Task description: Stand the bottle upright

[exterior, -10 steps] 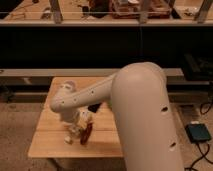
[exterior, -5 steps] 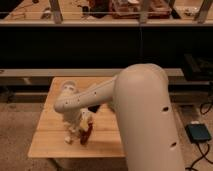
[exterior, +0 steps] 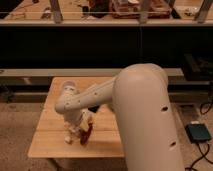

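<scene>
Claw (exterior: 78,129) hangs low over the front half of the wooden desk (exterior: 50,146); I cannot tell its grip. A dark red object sits beneath it near the desk's front edge, its axis unclear.

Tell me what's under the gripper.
The gripper hangs low over the wooden table. Beneath it, a dark red object shows.

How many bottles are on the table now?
None that I can make out: only a dark red object near the table's front edge, just below the tool. The arm may hide one.
</scene>
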You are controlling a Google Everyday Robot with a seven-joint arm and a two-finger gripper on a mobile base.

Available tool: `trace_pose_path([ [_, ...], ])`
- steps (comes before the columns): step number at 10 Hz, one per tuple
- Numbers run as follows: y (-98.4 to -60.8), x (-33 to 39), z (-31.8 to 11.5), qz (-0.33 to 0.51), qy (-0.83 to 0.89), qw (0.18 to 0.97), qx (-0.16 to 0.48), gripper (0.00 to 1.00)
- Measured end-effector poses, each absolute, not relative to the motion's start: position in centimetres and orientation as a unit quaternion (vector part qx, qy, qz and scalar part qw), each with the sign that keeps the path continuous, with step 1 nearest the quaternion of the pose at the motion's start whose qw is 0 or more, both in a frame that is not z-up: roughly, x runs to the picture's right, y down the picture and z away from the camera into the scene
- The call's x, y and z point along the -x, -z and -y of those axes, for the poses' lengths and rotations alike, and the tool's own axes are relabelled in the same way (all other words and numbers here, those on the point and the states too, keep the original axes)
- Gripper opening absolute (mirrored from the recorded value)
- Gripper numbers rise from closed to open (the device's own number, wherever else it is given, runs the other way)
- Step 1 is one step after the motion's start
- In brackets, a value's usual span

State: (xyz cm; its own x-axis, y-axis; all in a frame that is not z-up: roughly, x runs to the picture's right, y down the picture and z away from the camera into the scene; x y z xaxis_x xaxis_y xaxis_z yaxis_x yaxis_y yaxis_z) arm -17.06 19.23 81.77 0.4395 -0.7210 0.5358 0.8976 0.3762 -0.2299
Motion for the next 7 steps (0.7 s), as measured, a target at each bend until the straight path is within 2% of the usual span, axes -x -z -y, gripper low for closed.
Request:
trace_pose_path([
  [5, -81.42, 17.58, -18.51, 0.178, 0.503, 0.81, 0.244, 0.1],
  [7, -81.38, 17.67, -18.46, 0.184, 0.503, 0.807, 0.246, 0.0],
])
